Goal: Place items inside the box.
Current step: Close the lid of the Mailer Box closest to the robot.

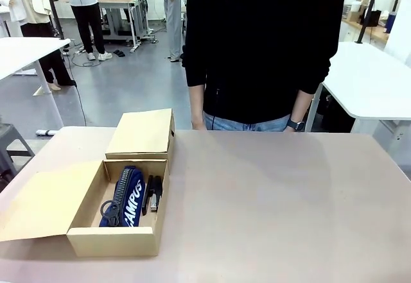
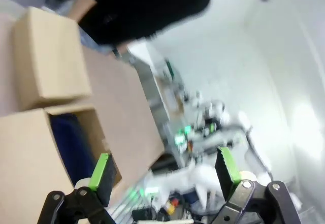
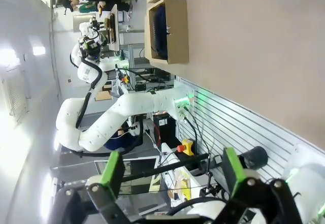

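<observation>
Cardboard box (image 2: 48,76) beyond open left tool (image 2: 165,170).

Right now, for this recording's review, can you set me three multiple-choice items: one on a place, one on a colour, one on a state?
1. Where does the CAMPUS pouch lie?
A. on the bare table
B. in the box's open compartment
C. in the person's hand

2. What colour is that pouch?
A. navy
B. red
C. yellow

3. How stands the box's far compartment?
A. lid shut
B. lid open
C. torn off

Answers: 1 B, it lies between the walls of the box. 2 A, dark blue with white letters. 3 A, its flap lies flat over it.
</observation>
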`<state>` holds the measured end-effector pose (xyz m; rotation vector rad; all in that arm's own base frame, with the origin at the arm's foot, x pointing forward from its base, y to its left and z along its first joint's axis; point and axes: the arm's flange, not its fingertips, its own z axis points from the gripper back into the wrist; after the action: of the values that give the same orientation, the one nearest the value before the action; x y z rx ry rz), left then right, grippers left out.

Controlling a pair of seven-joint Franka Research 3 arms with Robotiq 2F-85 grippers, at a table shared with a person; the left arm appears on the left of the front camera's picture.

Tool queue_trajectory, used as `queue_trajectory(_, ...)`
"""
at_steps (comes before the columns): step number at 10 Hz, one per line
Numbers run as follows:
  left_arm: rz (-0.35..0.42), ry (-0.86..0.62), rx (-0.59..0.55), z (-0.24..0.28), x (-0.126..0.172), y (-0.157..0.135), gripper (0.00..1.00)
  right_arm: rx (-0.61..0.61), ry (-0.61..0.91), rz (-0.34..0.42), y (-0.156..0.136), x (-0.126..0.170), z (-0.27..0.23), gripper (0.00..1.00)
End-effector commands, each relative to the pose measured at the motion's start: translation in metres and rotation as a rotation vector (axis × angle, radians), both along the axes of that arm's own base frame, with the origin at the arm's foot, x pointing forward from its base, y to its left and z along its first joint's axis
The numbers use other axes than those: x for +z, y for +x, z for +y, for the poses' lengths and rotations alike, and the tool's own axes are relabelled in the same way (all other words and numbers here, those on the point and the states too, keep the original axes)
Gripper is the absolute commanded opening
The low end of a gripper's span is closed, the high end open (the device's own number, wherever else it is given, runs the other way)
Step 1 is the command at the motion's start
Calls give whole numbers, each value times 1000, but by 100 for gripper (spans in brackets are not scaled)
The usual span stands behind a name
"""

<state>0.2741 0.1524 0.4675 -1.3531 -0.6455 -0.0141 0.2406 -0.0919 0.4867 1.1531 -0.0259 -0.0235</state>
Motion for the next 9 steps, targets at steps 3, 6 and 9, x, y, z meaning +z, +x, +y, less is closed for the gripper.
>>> queue_trajectory(3,-828,325,-380,-57,-54,-30,100,8,9,-11,-1,2,-2,100)
queue_trajectory(6,-1340,571,-429,-24,-97,-35,100,8,9,-11,-1,2,-2,100)
queue_trajectory(9,-1433,557,-242,-12,-74,-27,100,8,9,-11,-1,2,-2,100)
